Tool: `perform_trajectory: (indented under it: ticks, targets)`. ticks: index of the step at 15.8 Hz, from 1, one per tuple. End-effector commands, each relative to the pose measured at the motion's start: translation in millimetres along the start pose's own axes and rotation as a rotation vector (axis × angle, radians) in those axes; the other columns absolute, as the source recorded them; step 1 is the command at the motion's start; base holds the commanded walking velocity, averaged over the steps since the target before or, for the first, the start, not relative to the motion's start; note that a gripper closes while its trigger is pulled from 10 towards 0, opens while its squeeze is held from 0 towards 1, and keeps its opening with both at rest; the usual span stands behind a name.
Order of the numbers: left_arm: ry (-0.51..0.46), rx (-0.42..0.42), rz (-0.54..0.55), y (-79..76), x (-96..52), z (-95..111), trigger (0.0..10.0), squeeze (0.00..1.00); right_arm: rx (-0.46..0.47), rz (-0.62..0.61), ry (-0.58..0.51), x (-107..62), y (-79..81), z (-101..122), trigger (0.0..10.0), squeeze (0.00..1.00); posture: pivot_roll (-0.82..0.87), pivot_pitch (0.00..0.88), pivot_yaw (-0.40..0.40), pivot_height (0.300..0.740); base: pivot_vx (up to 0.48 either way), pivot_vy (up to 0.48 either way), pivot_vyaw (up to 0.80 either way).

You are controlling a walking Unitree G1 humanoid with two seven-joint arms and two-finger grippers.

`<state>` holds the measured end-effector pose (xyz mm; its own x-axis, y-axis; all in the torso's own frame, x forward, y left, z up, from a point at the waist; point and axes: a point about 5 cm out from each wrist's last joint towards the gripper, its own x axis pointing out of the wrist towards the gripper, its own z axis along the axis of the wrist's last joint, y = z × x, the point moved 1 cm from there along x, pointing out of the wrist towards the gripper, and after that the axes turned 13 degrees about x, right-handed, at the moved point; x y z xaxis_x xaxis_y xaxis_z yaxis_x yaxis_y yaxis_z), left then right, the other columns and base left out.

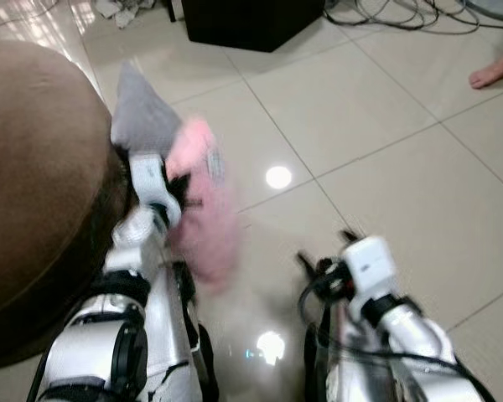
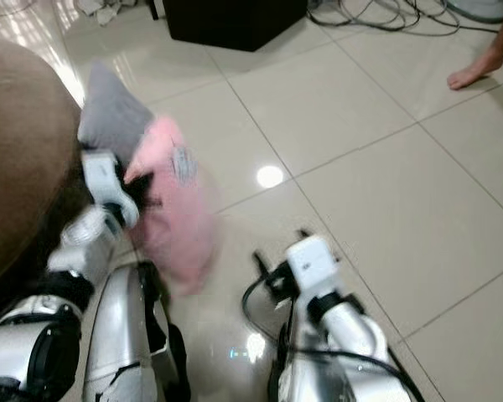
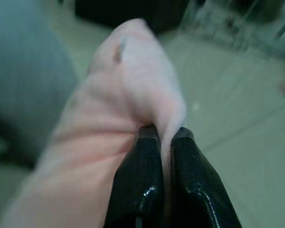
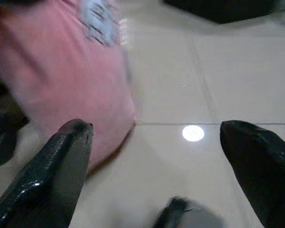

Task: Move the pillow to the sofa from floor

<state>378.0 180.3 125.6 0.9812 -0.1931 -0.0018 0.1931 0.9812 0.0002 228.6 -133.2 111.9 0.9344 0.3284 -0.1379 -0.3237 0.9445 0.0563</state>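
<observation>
A pink pillow point(image 1: 203, 209) hangs blurred above the tiled floor, right beside the brown sofa point(image 1: 33, 176). A white label point(image 1: 213, 164) shows near its top. My left gripper point(image 3: 165, 142) is shut on a pinched fold of the pillow point(image 3: 128, 104), its two black fingers point(image 3: 142, 180) pressed together with fabric between them. A grey cushion point(image 1: 142, 109) leans against the sofa just behind the pink one. My right gripper point(image 4: 156, 137) hangs low to the right, open with nothing between its fingers point(image 4: 61, 161), and the pillow point(image 4: 61, 76) is ahead of it to the left.
A black box point(image 1: 251, 21) stands at the back on the beige tiles point(image 1: 386, 167), with cables point(image 1: 402, 12) beside it. A person's bare foot point(image 1: 495, 71) is at the far right. White cloths point(image 1: 121, 8) lie at the back left.
</observation>
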Motion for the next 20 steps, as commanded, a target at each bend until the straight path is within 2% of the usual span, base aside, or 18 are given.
perform_trajectory:
  ticks: [1, 2, 3, 5, 6, 7, 9, 10, 12, 14, 15, 16, 19, 20]
  targets:
    - [-0.103, -0.007, -0.012, 2.3, -2.5, 24, 0.0, 0.0, 0.011, -0.054, -0.029, -4.0, -3.9, 10, 10.0, 0.0, -0.11, 0.104, 0.075, 0.486, 0.0, 0.0, 0.0]
    - [-0.187, 0.031, -0.07, -10.2, -7.1, 45, 0.0, 0.0, 0.07, -0.104, -0.103, -2.3, -9.3, 26, 10.0, 0.0, -0.1, 0.099, 0.064, 0.491, 0.0, 0.0, 0.0]
    - [-0.225, 0.079, -0.098, -18.5, -11.1, 55, 0.0, 0.0, 0.1, -0.123, -0.129, -2.0, -11.1, 32, 10.0, 0.0, -0.1, 0.097, 0.059, 0.501, 0.0, 0.0, 0.0]
    - [-0.294, 0.086, -0.054, -26.4, -21.2, 72, 0.0, 0.0, 0.102, -0.148, -0.165, 2.1, -11.3, 40, 10.0, 0.0, -0.11, 0.089, 0.059, 0.521, 0.0, 0.0, 0.0]
    - [-0.3, 0.075, -0.029, -29.3, -24.6, 75, 3.5, 0.0, 0.099, -0.154, -0.169, 3.9, -11.7, 42, 10.0, 0.0, -0.1, 0.086, 0.063, 0.526, 0.0, 0.0, 0.0]
    - [-0.298, 0.061, 0.012, -34.7, -33.1, 78, 10.0, 0.0, 0.09, -0.17, -0.169, 6.7, -12.4, 43, 10.0, 0.0, -0.1, 0.076, 0.08, 0.536, 0.0, 0.0, 0.0]
    - [-0.237, 0.028, -0.013, -47.5, -43.0, 73, 10.0, 0.0, 0.091, -0.206, -0.183, 8.6, -15.9, 49, 10.0, 0.0, -0.11, 0.062, 0.097, 0.551, 0.0, 0.0, 0.0]
    - [-0.257, 0.074, -0.049, -53.5, -45.1, 75, 10.0, 0.0, 0.093, -0.233, -0.193, 9.4, -20.5, 52, 10.0, 0.0, -0.11, 0.058, 0.096, 0.561, 0.0, 0.0, 0.0]
    - [-0.248, 0.12, -0.036, -51.3, -42.9, 75, 10.0, 0.0, 0.073, -0.239, -0.184, 11.9, -24.3, 52, 10.0, 0.0, -0.1, 0.056, 0.07, 0.586, 0.0, 0.0, 0.0]
    - [-0.232, 0.099, -0.049, -54.2, -50.3, 73, 10.0, 0.0, 0.078, -0.233, -0.181, 13.5, -24.3, 52, 10.0, 0.0, -0.09, 0.056, 0.055, 0.601, 0.0, 0.0, 0.0]
    - [-0.215, 0.086, -0.086, -57.6, -61.9, 65, 10.0, 0.0, 0.084, -0.227, -0.179, 18.2, -22.9, 53, 10.0, 0.0, -0.07, 0.052, 0.031, 0.616, 0.0, 0.0, 0.0]
    - [-0.202, 0.093, -0.087, -58.2, -65.9, 60, 10.0, 0.0, 0.095, -0.22, -0.179, 23.1, -22.1, 53, 10.0, 0.0, -0.06, 0.06, 0.023, 0.626, 0.0, 0.0, 0.0]
    - [-0.199, 0.141, -0.071, -59.3, -66.9, 61, 10.0, 0.0, 0.088, -0.204, -0.189, 29.4, -19.3, 58, 10.0, 0.0, -0.07, 0.069, 0.019, 0.651, 0.0, 0.0, 0.0]
    - [-0.188, 0.186, -0.036, -57.4, -62.7, 59, 10.0, 0.0, 0.029, -0.194, -0.178, 30.5, -20.3, 60, 10.0, 0.0, -0.08, 0.077, 0.025, 0.661, 0.0, 0.0, 0.0]
